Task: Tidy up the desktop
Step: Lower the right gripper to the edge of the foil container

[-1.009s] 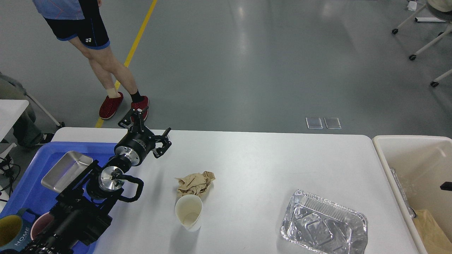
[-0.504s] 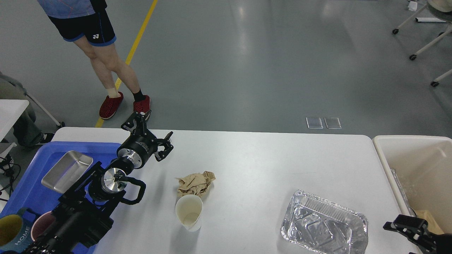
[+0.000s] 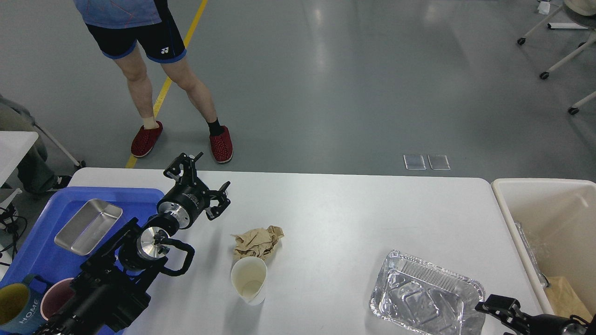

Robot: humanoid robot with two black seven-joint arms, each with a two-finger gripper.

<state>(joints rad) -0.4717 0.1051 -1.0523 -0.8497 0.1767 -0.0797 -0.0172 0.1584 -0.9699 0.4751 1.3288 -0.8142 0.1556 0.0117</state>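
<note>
The white desktop [image 3: 354, 218] fills the middle of the head view. On it lie a crumpled brown paper [image 3: 257, 242], a white paper cup [image 3: 249, 279] standing upright just in front of the paper, and an empty foil tray [image 3: 426, 300] at the front right. My left gripper [image 3: 201, 182] is open and empty above the desktop's far left, next to the blue tray [image 3: 42, 251]. My right gripper [image 3: 500, 307] shows at the bottom right, by the foil tray's right end; its fingers cannot be told apart.
The blue tray holds a steel pan [image 3: 88, 226] and two mugs [image 3: 18, 307]. A beige bin [image 3: 549, 232] with foil and brown paper inside stands off the desktop's right end. A person [image 3: 153, 70] stands beyond the far edge.
My right arm has come into view and moved left toward the foil tray. My left gripper has shifted slightly right. The person has stepped to the right.
</note>
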